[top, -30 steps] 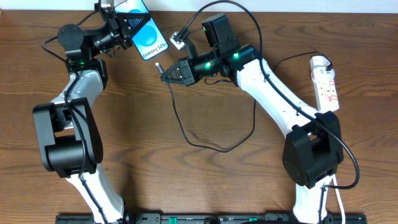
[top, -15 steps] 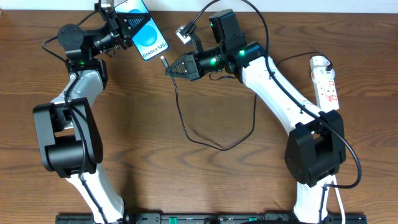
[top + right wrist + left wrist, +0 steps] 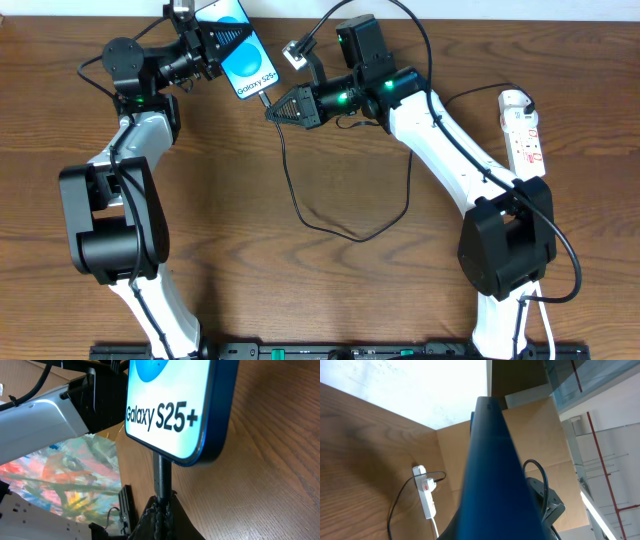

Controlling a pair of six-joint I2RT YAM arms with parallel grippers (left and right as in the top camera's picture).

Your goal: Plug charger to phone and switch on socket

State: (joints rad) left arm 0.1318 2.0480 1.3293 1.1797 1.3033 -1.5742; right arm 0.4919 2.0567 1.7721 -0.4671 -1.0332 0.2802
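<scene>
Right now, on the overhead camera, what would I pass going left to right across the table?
phone → right gripper → hanging loop of the black cable → power strip

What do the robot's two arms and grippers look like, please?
The left arm and right arm have white shells, black joints and green wrist lights, with thin black cables alongside. The left gripper and right gripper are black and wedge-shaped.
</scene>
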